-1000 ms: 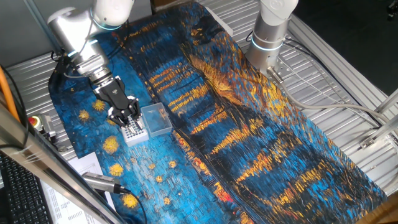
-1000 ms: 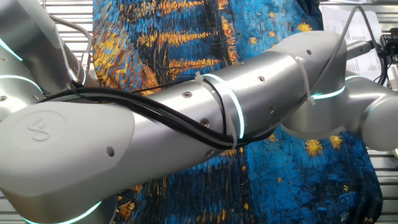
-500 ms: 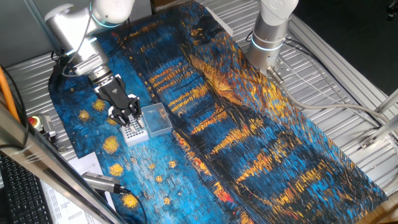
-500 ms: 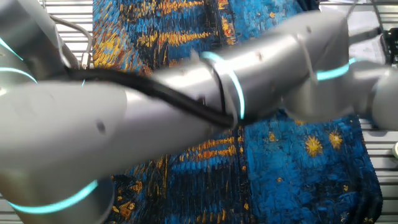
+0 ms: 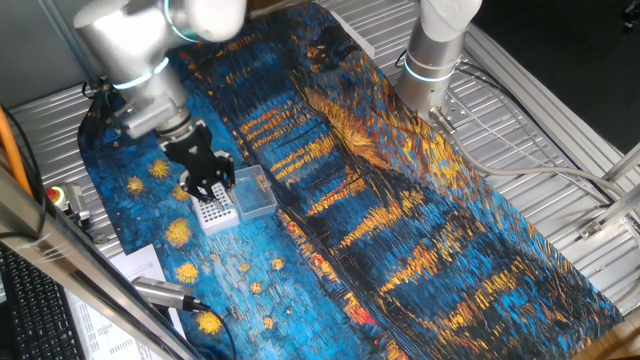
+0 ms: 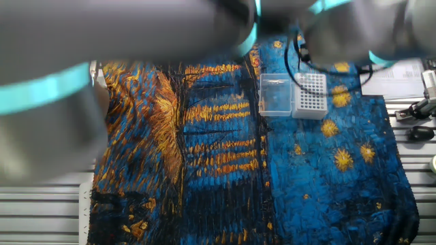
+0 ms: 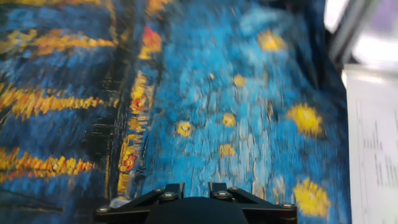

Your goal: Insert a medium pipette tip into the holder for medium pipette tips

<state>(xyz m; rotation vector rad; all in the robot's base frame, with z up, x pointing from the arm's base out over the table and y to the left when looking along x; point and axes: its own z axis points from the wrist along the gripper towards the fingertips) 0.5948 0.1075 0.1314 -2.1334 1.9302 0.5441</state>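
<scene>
Arm [image 5: 135, 55] comes in from the upper left in one fixed view, wrist angled down, gripper [image 5: 207, 190] pointing at the near-left end of the cloth [image 5: 400, 210]. Fingertips sit just above the white tip holder [image 5: 214, 213]; can't tell if they touch it. Finger gap too small to read: can't tell open or closed, no tip visible. Holder sits against the clear box [image 5: 252, 192], on its left. Other fixed view: arm is motion-blurred across the top, holder [image 6: 310, 95] and box [image 6: 276, 94] side by side. Hand view shows blurred cloth.

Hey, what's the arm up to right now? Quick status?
End effector just above the white holder, open or shut unclear. Pipette tip not discernible. Clear box right beside the holder.
</scene>
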